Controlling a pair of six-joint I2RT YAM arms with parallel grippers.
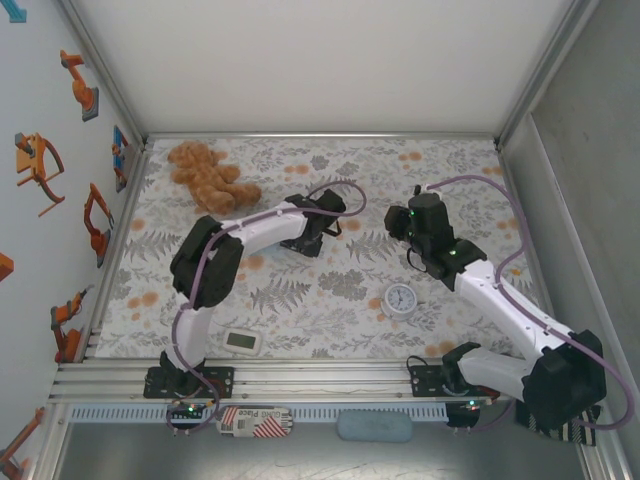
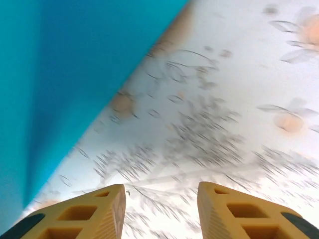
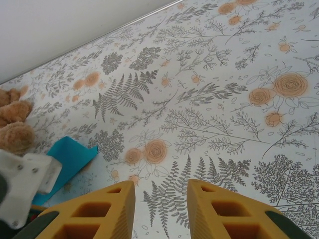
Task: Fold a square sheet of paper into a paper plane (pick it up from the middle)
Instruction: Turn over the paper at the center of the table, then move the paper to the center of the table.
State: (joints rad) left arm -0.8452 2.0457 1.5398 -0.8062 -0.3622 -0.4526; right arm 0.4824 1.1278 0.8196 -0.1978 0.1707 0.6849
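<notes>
Holding the left gripper [image 2: 160,188] low over the floral tablecloth [image 2: 239,99], yellow fingers [image 2: 94,214] standing well apart, gripping nothing, bare cloth showing through the gap. Finding the turquoise paper [image 2: 60,74] ahead and to the left of those fingers, clear of them, its long edge running diagonally away. Noticing a darker band down its left side, possibly a crease, though too blurred to call.

Hanging the right gripper [image 3: 161,184] over the same cloth, fingers parted a moderate way, clasping nothing, fern print lying plain between them. Looking from the right wrist: catching a pointed corner of the paper to the left of this gripper and a little ahead of its fingertips, flat on the cloth, its near end running behind the white wrist of the left arm [image 3: 22,186]. Picking out brown fur of the teddy bear [image 1: 210,175] further left again, beyond that wrist.

Looking from above: reaching both arms in toward the middle of the table, the two grippers facing each other and near, not touching. Placing the bear beyond and to the left of the left gripper, well apart from it. Spotting the small round white clock [image 1: 401,299] on the base side of the right gripper, near it, and the small white rectangular gadget [image 1: 243,341] well back from the left gripper, close to that arm's base.
</notes>
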